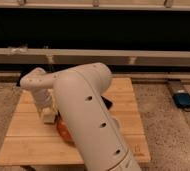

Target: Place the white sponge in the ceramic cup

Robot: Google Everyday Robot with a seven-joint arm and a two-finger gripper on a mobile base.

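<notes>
Hovering low over the wooden table (23, 145), camera view: the gripper (48, 116) sits just beside the orange bowl (63, 133); its grasp cannot be told. The arm (88, 115) only partly hides both white sponge and ceramic cup. Placement unconfirmed, likely still pending.

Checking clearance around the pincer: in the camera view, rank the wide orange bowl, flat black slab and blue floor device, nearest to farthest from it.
The pincer is low over the table's left side.
1. Wide orange bowl: right beside it.
2. Flat black slab: mid-table, right of the arm.
3. Blue device: floor, far right.
</notes>
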